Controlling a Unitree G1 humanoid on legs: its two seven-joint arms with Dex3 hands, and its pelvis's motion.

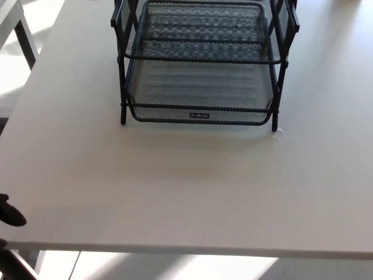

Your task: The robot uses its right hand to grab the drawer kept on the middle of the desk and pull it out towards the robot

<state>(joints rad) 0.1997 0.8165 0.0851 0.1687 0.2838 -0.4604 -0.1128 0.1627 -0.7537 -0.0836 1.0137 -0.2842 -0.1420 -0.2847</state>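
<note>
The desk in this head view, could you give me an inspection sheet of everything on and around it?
Surface: pale grey desk, bare in front of the trays.
Job's things: black wire-mesh drawer rack at the desk's middle back; lowest drawer sits within the frame, not pulled out.
Clutter: small whitish scrap by the rack's front right foot.
Hands: a small black part shows at the left edge, probably the left hand; its state is unclear. Right hand not in view.
Cables: nothing seen.
Surroundings: sunlit floor below the desk edge; a dark-legged white table at upper left.
</note>
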